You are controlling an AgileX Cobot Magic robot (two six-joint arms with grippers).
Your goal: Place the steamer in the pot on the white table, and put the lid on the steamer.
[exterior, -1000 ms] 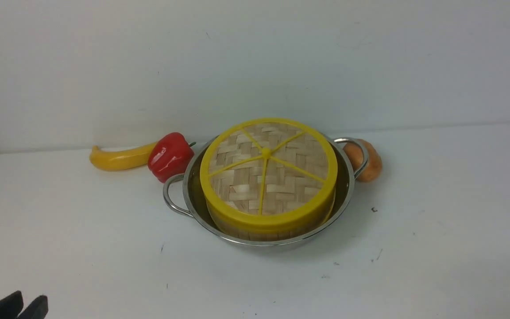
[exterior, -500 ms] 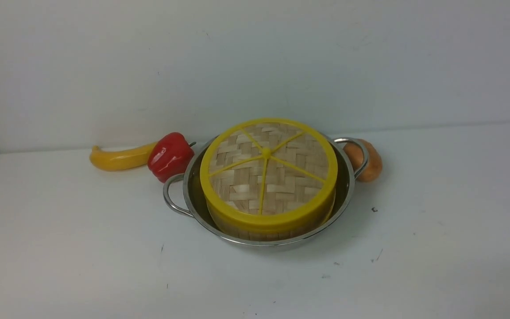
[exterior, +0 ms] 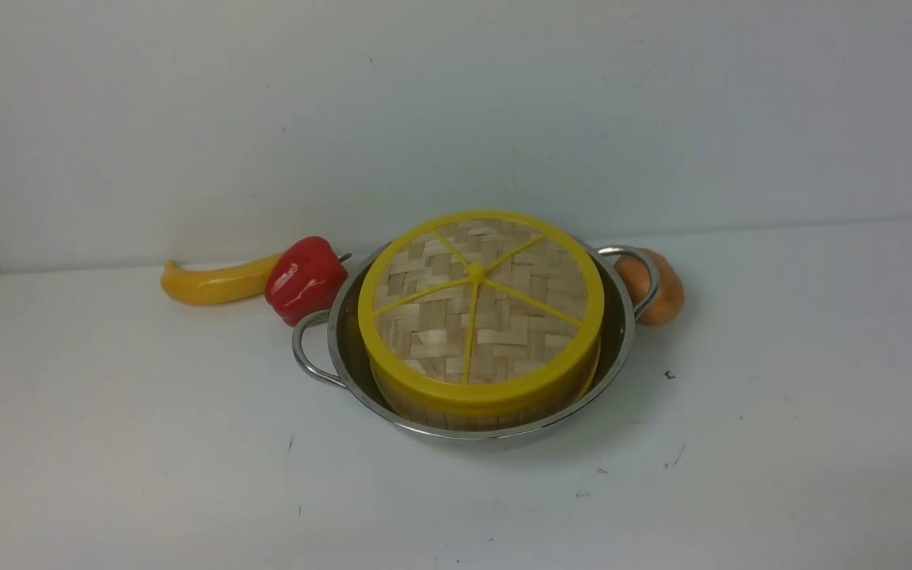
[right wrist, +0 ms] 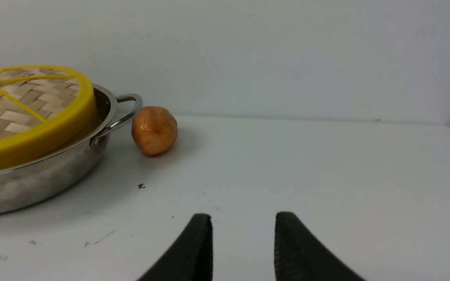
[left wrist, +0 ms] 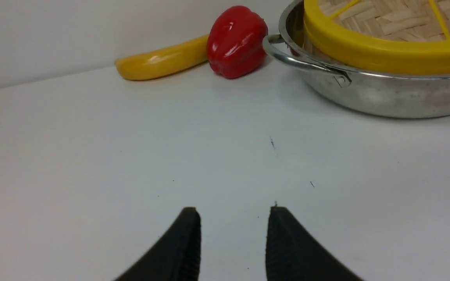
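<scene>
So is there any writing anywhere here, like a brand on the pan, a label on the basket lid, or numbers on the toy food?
None: no words, numbers, brands or signs can be read in any view.
The pot, the lid, the red pepper, the yellow fruit and the brown ball are all unmarked.
The white table carries only small dark specks, not lettering.

Lid (left wrist: 389,39) on pot (left wrist: 385,91), red pepper (left wrist: 236,41), banana (left wrist: 158,62), parted fingers (left wrist: 188,249)
</scene>
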